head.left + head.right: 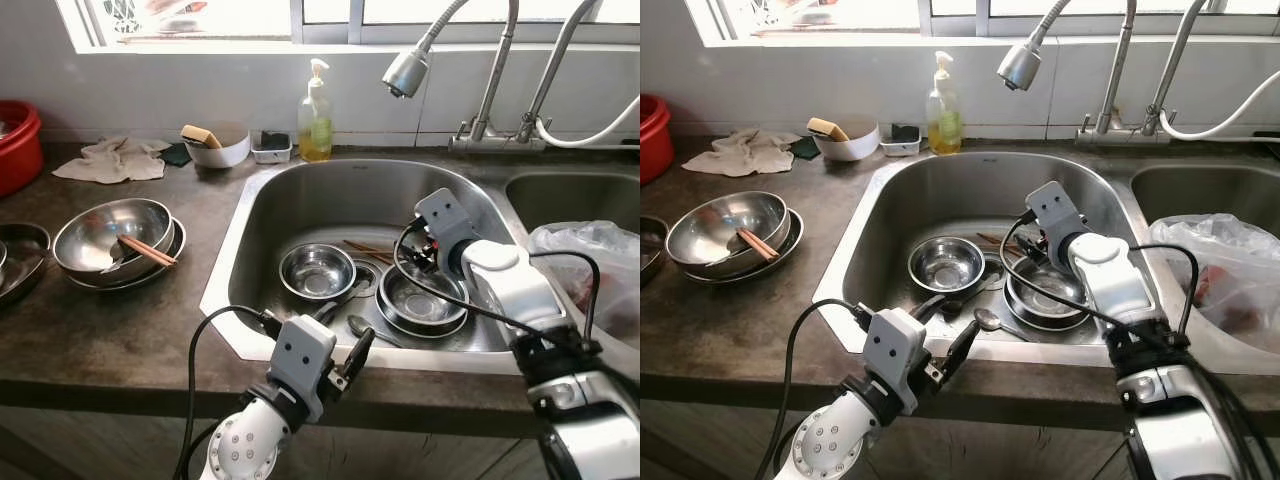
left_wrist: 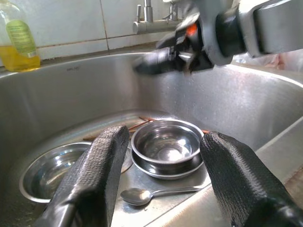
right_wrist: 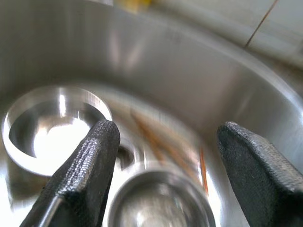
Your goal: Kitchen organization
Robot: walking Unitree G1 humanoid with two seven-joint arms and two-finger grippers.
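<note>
A steel sink (image 1: 300,195) holds a small steel bowl (image 1: 317,270) on the left and another steel bowl (image 1: 422,300) resting on a plate on the right. A spoon (image 1: 365,328) lies in front of them, and chopsticks (image 1: 370,248) lie behind. My right gripper (image 1: 418,255) hangs open over the basin, well above the right bowl, with nothing between its fingers (image 3: 90,161). My left gripper (image 1: 345,328) is open over the sink's front rim, pointing at the bowls. The left wrist view shows the right bowl (image 2: 165,146), the spoon (image 2: 137,195) and the left bowl (image 2: 52,170).
On the dark counter to the left stand stacked steel bowls (image 1: 115,235) holding chopsticks, a red basin (image 1: 15,140) and a cloth (image 1: 115,160). A white bowl with a sponge (image 1: 218,145), a soap bottle (image 1: 315,115) and a faucet (image 1: 405,72) line the back. A plastic bag (image 1: 590,260) sits in the right basin.
</note>
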